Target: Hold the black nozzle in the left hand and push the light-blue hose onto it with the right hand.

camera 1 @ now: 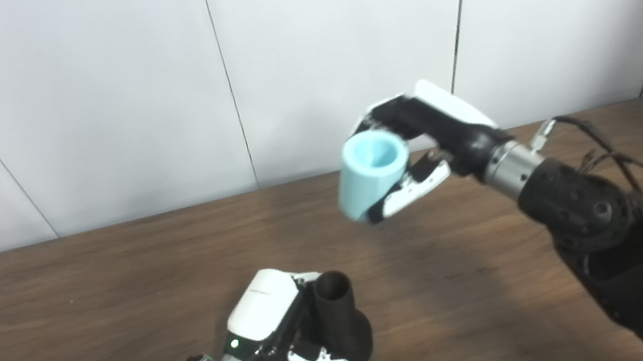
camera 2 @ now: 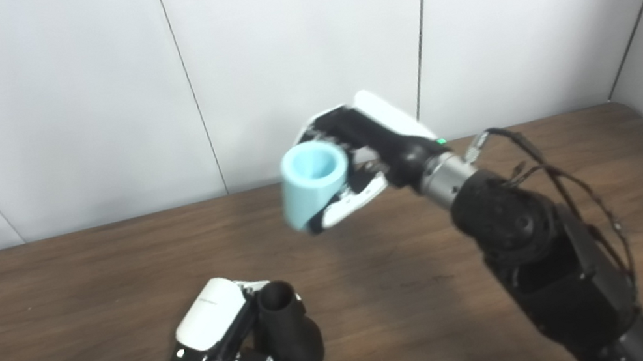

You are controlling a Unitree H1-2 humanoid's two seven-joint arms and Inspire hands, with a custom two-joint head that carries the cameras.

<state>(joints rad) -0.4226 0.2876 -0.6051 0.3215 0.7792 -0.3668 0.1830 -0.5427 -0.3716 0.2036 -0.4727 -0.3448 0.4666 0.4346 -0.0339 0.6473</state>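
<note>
Left hand [camera 1: 273, 321] grips black nozzle [camera 1: 341, 319]; right hand [camera 1: 427, 142] holds light-blue hose [camera 1: 370, 175] apart above.

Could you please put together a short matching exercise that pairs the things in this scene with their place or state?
Things:
1. black nozzle
2. light-blue hose
3. left hand
4. table

Places or states:
A. held up in the air, open end showing
B. dark wood, bare between the two arms
C. gripped low near the table, open end pointing up
D. white-backed, closed around the black part

Pairs: 1-C, 2-A, 3-D, 4-B

The right hand holds the hose, which is apart from the nozzle.
</note>
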